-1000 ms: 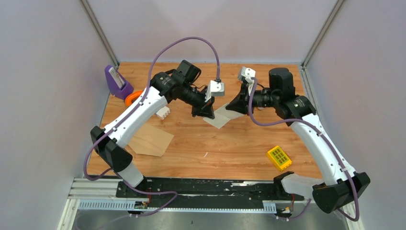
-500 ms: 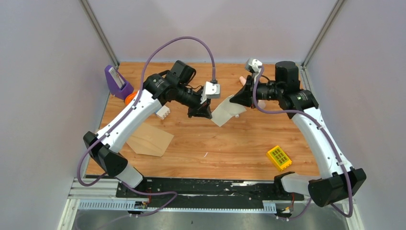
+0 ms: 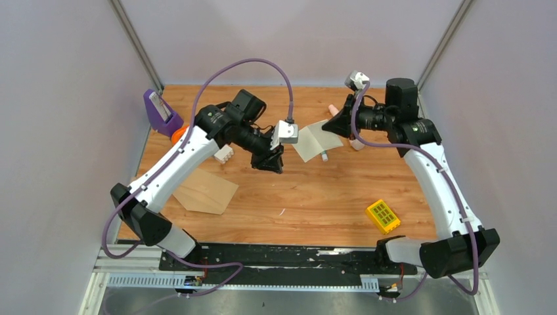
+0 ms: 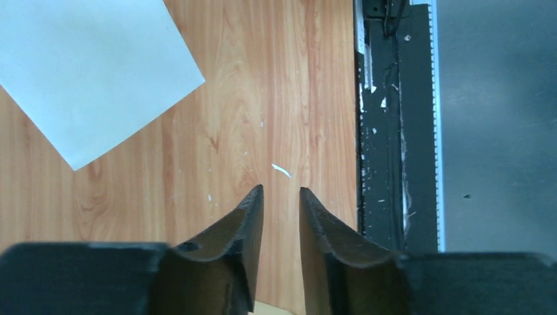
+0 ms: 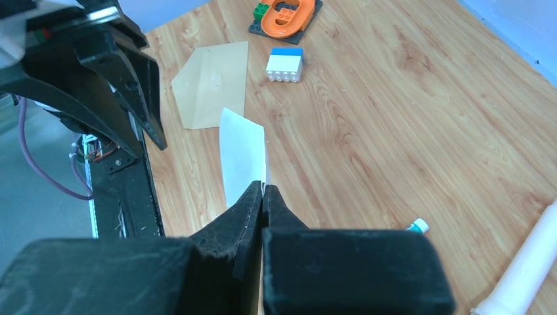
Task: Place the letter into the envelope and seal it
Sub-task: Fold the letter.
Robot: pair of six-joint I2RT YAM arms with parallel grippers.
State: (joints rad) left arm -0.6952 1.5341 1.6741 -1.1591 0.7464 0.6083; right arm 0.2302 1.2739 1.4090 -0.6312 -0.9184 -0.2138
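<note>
One letter (image 5: 243, 154) hangs pinched in right gripper (image 5: 263, 190); left gripper (image 4: 281, 193) slightly parted.

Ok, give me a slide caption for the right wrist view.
Right jaws pinch the letter by its edge; the envelope lies flat beyond.

The letter (image 3: 314, 141) is held above the far middle of the counter (image 3: 315, 197), its right edge pinched in the right claw (image 3: 327, 128). The left claw (image 3: 270, 163) is just left of the letter, not touching it. The brick (image 3: 224, 155) lies farther left, the envelope (image 3: 207, 192) left and nearer, and the block (image 3: 383, 216) right and nearer.
</note>
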